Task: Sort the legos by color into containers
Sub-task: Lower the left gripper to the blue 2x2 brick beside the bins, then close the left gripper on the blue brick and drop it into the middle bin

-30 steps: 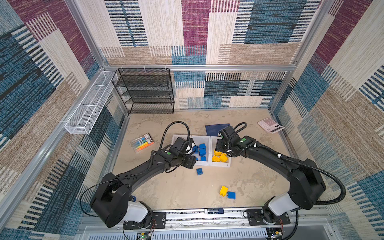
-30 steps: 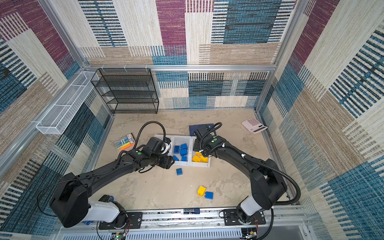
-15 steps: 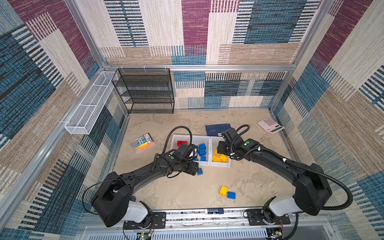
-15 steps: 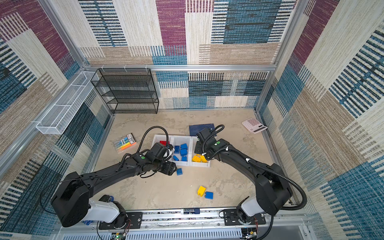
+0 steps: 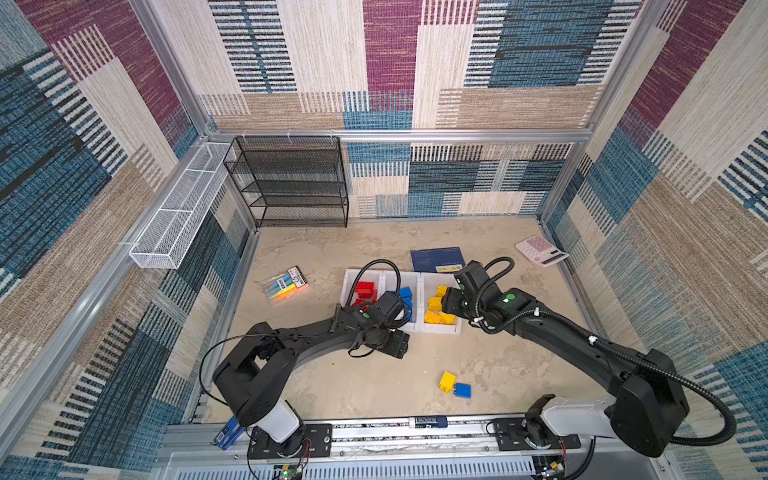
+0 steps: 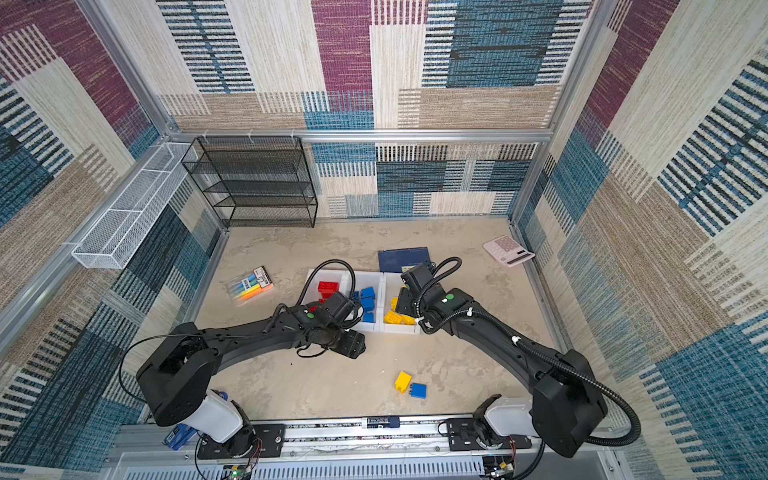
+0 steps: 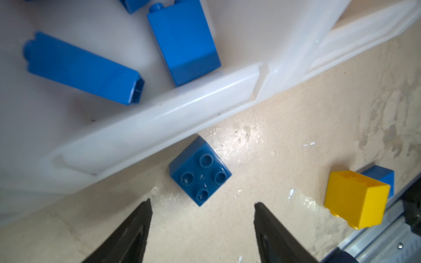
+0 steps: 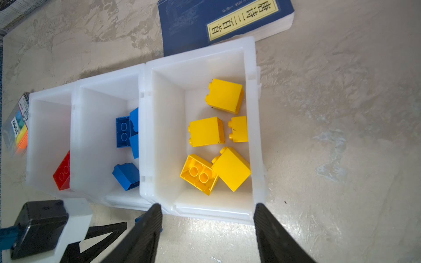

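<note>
While the left fingers [image 7: 141,218] hang wide and empty right by a blue brick [image 7: 200,171] sitting just beside the front lip of the blue bin [image 7: 159,120], the right fingers [image 8: 150,223] are apart and empty too, above the front of the yellow bin [image 8: 167,136]. A yellow brick [image 5: 446,380] and a second blue brick [image 5: 462,390] touch on the counter [image 5: 374,386], about 5 o'clock from the blue bin.

We see three white bins [image 8: 200,53] in a row, holding red bricks [image 5: 365,289], blue bricks [image 8: 124,132] and yellow bricks [image 8: 206,132]. Outside, a square blue brick [image 7: 200,170] sits studs-up just beside the middle lip. A loose yellow brick [image 5: 447,381] lies next to a loose blue brick [image 5: 462,390].
</note>
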You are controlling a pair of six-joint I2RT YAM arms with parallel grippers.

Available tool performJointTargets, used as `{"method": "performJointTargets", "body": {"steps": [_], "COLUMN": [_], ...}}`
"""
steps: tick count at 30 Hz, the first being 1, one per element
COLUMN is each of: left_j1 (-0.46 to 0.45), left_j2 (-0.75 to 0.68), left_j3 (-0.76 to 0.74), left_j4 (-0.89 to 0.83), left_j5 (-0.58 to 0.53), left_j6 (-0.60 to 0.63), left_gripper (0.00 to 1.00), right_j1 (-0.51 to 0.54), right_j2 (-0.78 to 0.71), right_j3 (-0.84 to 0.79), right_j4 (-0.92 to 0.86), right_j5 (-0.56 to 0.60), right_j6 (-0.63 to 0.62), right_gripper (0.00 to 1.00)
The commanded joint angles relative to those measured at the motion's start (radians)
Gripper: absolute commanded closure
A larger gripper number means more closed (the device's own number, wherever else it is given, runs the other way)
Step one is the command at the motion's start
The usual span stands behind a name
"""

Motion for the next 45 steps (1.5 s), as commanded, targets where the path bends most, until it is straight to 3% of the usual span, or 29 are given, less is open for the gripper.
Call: {"method": "performJointTargets", "body": {"steps": [1, 13, 27, 38, 45], "left_j1": [-0.006, -0.023, -0.045, -0.069, -0.009], "left_j2": [0.034, 0.127, 0.135, 0.037, -0.010], "left_j3": [0.028, 0.098, 0.077, 0.063, 0.198], "left_j4": [-0.009, -0.026, -0.005, -0.055, -0.095], "left_j5": [-0.037, -0.094, -0.057, -0.004, -0.011], "left_j6": [-0.025, -0.009, 0.048, 0.072, 0.148], "left_gripper": [0.26, 0.32, 0.55, 0.58, 0.58], "right_j1": [0.001, 0.002, 0.002, 0.002, 0.001], "right_j2": [-0.014, -0.024, -0.011, -0.030, -0.038], "right_j3": [-0.013, -0.032, -0.036, -0.048, -0.045], "right_j4": [0.012, 0.021, 0.034, 0.026, 0.015], "right_j5": [0.003, -0.009, -0.018, -0.011, -0.009], "right_j6": [0.016, 0.016, 0.014, 0.016, 0.018], "right_gripper": [0.33, 0.32, 0.33, 0.33, 0.33]}}
